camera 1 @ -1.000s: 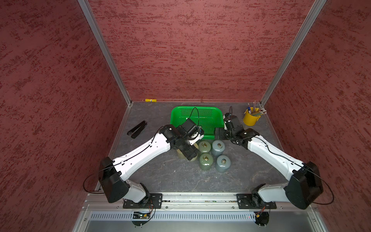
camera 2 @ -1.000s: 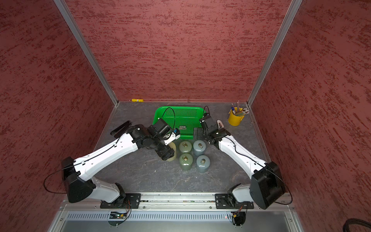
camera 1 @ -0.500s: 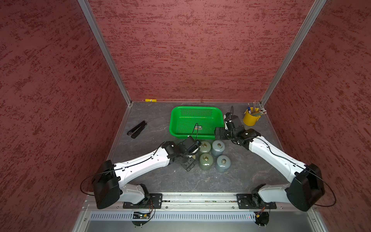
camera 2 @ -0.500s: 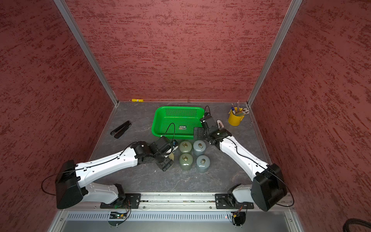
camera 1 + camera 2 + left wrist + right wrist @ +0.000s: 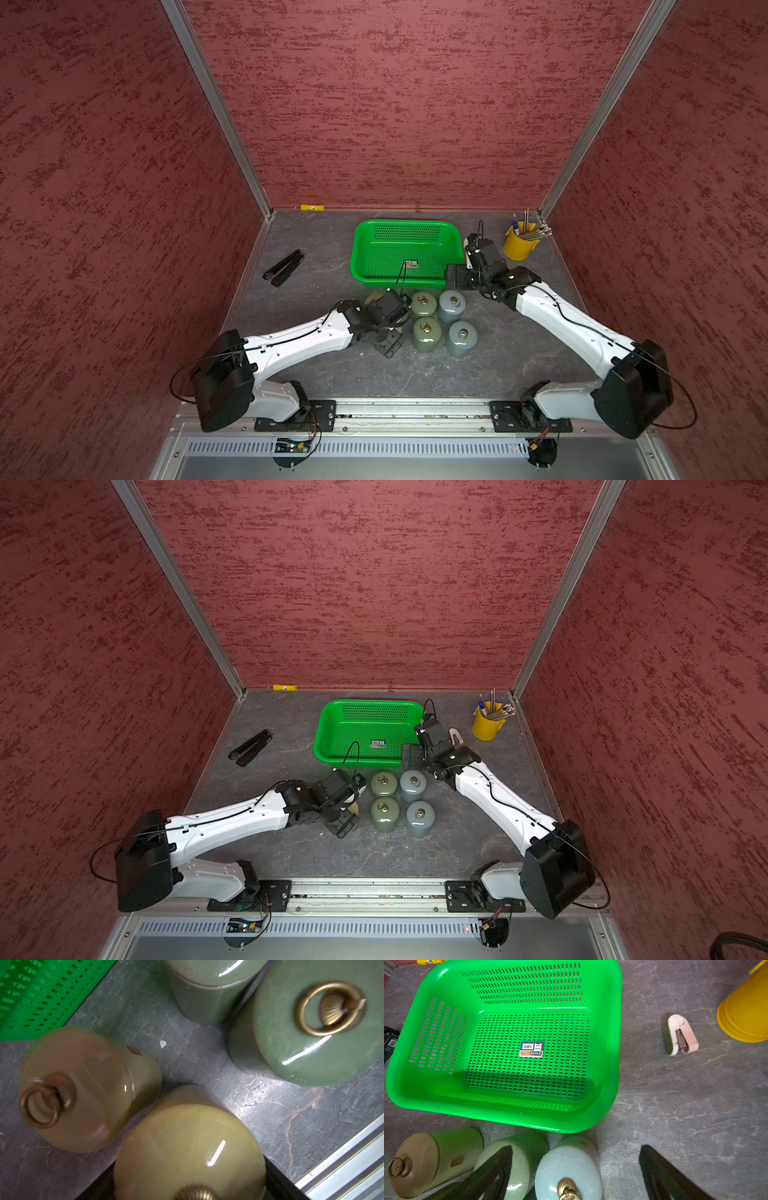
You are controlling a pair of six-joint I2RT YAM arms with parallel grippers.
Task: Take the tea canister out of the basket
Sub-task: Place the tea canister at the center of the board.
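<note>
The green basket [image 5: 365, 249] [image 5: 612, 1043] holds nothing but a sticker. My left gripper [image 5: 394, 334] [image 5: 350, 812] is shut on a yellow-olive tea canister [image 5: 187, 1142] [image 5: 354, 808], low over the table in front of the basket and just left of the other canisters. Its jaws show only as dark edges on either side of the lid. A second olive canister [image 5: 83, 1088] [image 5: 373, 298] stands beside it. Two green canisters [image 5: 423, 303] [image 5: 426, 334] and two blue-grey ones [image 5: 451, 305] [image 5: 461, 338] stand in a square. My right gripper [image 5: 455, 277] [image 5: 576, 1147] hangs open over the basket's near right corner.
A yellow pencil bucket [image 5: 519, 247] stands at the back right, with a small stapler [image 5: 679, 1034] between it and the basket. A black tool [image 5: 283, 268] lies at the left. A yellow item [image 5: 311, 207] lies at the back wall. A metal rail [image 5: 415, 409] runs along the front.
My left arm has drawn back from the basket's front edge and come down, carrying the olive canister to the table beside the others. The right arm has not moved.
</note>
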